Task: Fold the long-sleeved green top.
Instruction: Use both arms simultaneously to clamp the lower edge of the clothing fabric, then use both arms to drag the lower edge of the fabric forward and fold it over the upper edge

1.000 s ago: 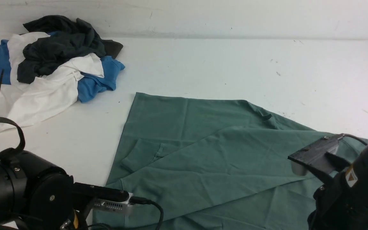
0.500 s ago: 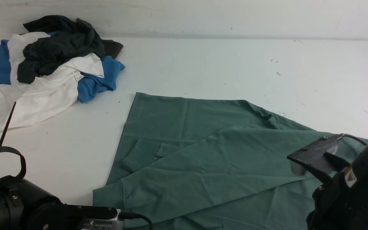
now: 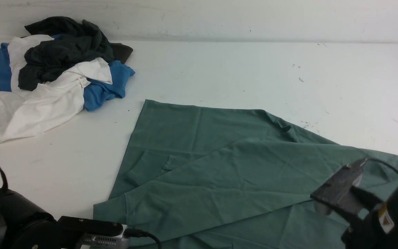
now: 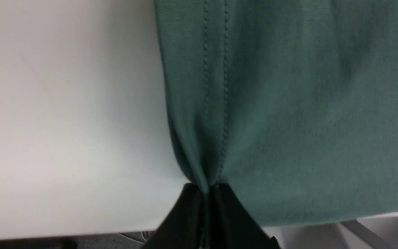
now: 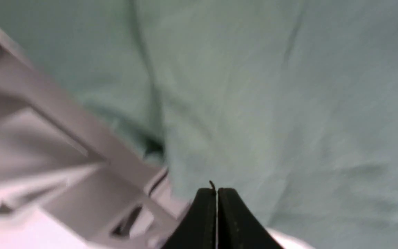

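At the near left edge of the cloth, our left pincer (image 4: 207,189) is clamped on the double-stitched hem of the large sage-green jersey long-sleeved top (image 4: 288,103), and the fabric bunches into its jaws. Our right pincer (image 5: 216,191) has its jaws pressed together over the same fabric. That view is blurred, so we cannot tell whether any cloth is caught. The top lies spread and partly folded on the near right part of the white bench (image 3: 219,69). Well apart, at the far left, sits a crumpled pile of charcoal, white and blue garments (image 3: 54,69).
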